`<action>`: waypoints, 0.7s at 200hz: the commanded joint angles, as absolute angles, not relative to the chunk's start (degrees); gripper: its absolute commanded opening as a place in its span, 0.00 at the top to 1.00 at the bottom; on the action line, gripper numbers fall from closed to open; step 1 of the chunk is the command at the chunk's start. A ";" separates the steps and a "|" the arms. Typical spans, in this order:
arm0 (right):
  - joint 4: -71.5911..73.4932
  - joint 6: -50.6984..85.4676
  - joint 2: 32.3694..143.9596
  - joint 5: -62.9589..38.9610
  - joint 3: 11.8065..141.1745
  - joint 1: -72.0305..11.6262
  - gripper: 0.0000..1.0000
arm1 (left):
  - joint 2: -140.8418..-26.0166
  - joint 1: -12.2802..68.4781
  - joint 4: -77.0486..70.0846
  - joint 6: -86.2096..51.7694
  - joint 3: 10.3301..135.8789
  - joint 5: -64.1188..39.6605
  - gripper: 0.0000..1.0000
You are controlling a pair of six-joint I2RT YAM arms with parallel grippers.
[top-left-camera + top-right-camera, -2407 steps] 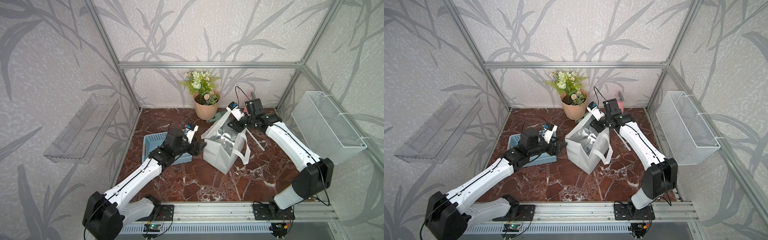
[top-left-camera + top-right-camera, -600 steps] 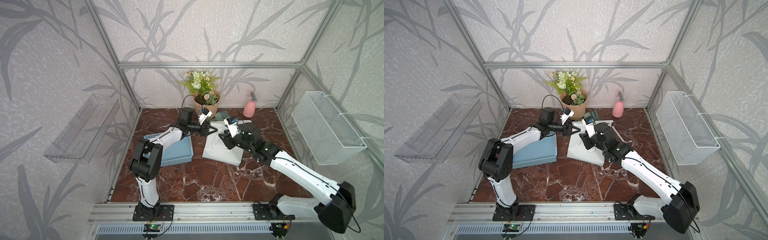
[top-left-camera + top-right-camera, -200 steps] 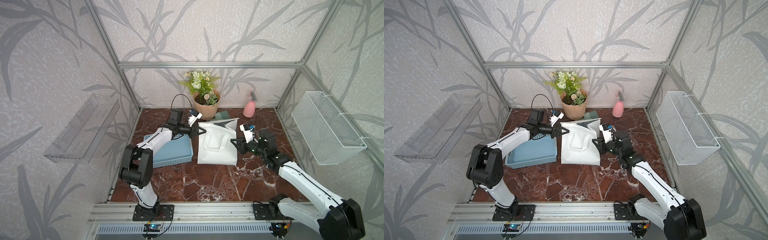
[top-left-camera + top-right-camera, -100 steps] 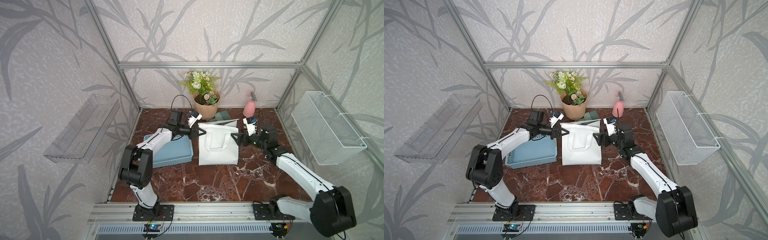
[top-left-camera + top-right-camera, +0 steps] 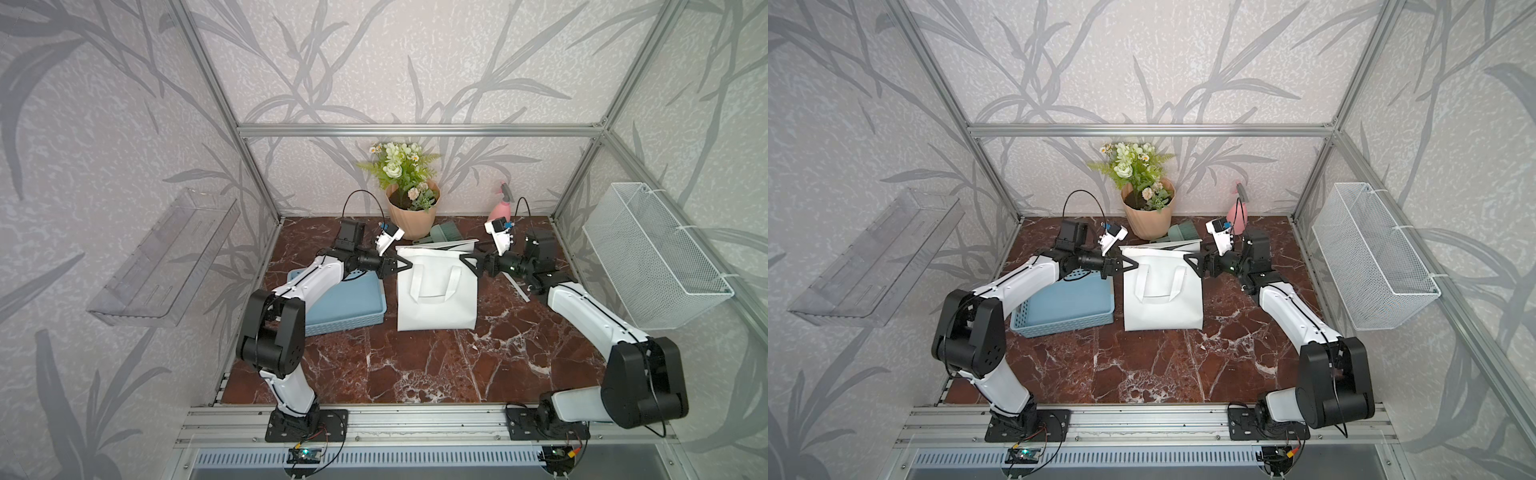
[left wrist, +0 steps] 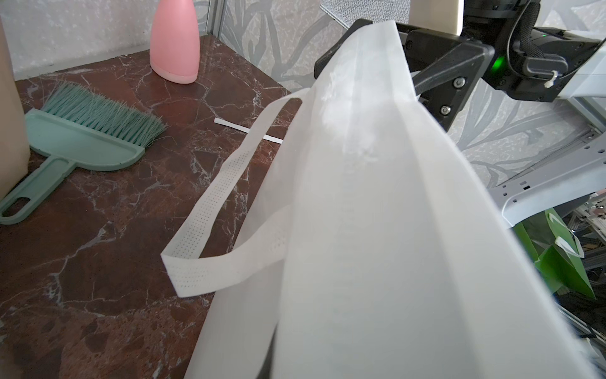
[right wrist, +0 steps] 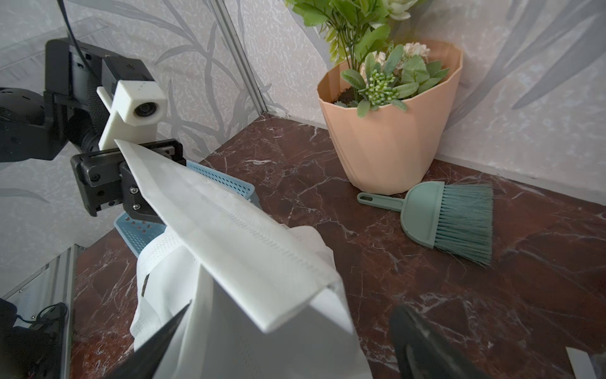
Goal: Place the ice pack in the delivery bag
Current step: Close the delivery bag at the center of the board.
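Bag (image 5: 436,299) edge: left hand (image 5: 402,264) pinching | right hand (image 5: 468,266) spread around corner

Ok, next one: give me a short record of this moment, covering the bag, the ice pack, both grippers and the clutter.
delivery bag: upright, top closed flat
ice pack: not visible in any view
left gripper: shut on the bag's top corner, basket side
right gripper: open, jaws either side of the opposite top corner
blue basket: beside the bag, on the left arm's side
at the back wall: flower pot, green brush, pink spray bottle
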State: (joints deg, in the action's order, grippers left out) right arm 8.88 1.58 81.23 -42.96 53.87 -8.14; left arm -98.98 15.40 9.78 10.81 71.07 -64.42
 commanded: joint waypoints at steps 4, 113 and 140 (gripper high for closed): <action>16.30 -0.22 83.46 -48.57 53.27 -6.53 0.07 | -97.87 15.19 11.20 12.31 71.79 -66.26 1.00; 28.42 5.54 92.94 -56.02 52.23 -6.74 0.17 | -99.27 15.12 12.54 12.96 73.08 -66.25 1.00; 31.33 8.64 92.85 -56.92 50.95 -6.75 0.28 | -99.44 15.12 12.75 13.09 73.30 -66.09 1.00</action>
State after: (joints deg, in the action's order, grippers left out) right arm 26.50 5.13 92.40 -55.18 52.40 -6.66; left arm -99.00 15.40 10.79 11.90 71.26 -64.77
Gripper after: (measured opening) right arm 0.753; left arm 0.050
